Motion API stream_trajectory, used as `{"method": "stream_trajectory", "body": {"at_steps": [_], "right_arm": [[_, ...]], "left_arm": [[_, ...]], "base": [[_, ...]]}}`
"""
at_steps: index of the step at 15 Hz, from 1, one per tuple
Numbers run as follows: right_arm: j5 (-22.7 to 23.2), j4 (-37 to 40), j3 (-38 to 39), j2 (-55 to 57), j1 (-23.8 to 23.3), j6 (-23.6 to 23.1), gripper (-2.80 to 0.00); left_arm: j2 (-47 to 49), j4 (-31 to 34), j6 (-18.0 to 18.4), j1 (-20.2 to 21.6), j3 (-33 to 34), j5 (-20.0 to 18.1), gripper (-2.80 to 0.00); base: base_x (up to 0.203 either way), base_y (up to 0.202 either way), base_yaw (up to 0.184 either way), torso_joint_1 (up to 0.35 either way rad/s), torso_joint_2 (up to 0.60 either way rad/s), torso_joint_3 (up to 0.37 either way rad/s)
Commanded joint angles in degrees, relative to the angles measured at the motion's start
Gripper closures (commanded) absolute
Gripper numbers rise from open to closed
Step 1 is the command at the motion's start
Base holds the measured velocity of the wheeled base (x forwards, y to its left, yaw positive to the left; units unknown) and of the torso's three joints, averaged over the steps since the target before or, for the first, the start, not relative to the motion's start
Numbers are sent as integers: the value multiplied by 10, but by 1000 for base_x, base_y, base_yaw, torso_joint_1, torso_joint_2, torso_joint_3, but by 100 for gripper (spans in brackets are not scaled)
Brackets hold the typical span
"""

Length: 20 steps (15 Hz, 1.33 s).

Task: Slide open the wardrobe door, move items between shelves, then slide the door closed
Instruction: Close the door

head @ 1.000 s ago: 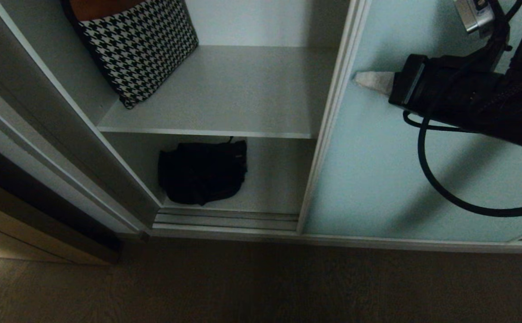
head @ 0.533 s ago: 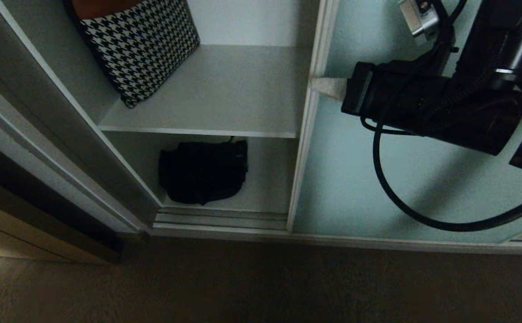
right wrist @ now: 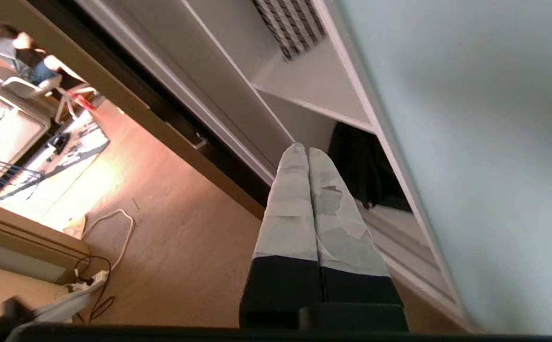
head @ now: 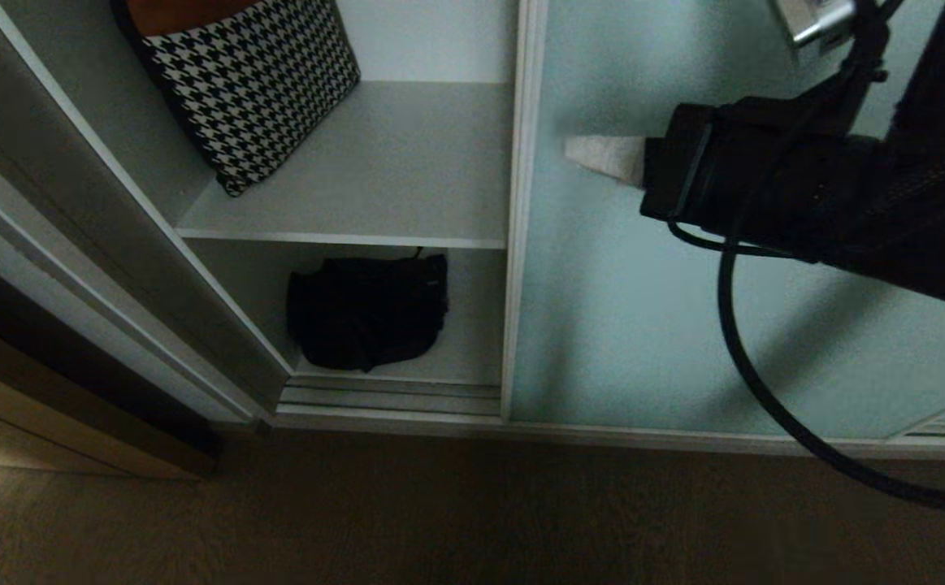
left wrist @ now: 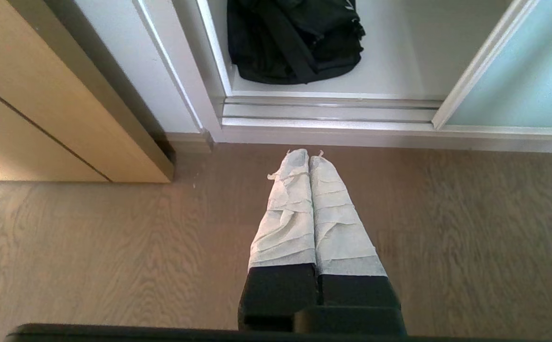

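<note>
Wardrobe bay [head: 407,162], door [head: 643,325] half across

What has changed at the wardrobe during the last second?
The sliding wardrobe door slid left, narrowing the opening; its frame edge now covers more of the shelf. The right gripper, fingers shut, pushed it leftward along the glass, then drew back slightly right. Nothing was grasped or released. The black bag, houndstooth bag and left gripper stayed put.

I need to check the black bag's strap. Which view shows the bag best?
The left wrist view: the black bag is bright, its broad strap clear. The head view shows it whole but dark; the right wrist view catches a sliver.
</note>
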Motion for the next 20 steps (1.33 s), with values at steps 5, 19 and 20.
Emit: {"method": "stream_trajectory", "body": {"at_steps": [5, 19, 20], "right_arm": [[0, -2, 98, -174, -52, -36, 0], [21, 218, 607, -733, -431, -101, 0], [14, 230, 621, -747, -410, -96, 0]], "left_arm": [[0, 0, 0, 0, 0, 0, 0], [0, 0, -1, 0, 0, 0, 0], [0, 0, 0, 0, 0, -1, 0]], "base": [[0, 0, 0, 0, 0, 0], [0, 0, 0, 0, 0, 0], [0, 0, 0, 0, 0, 0]]}}
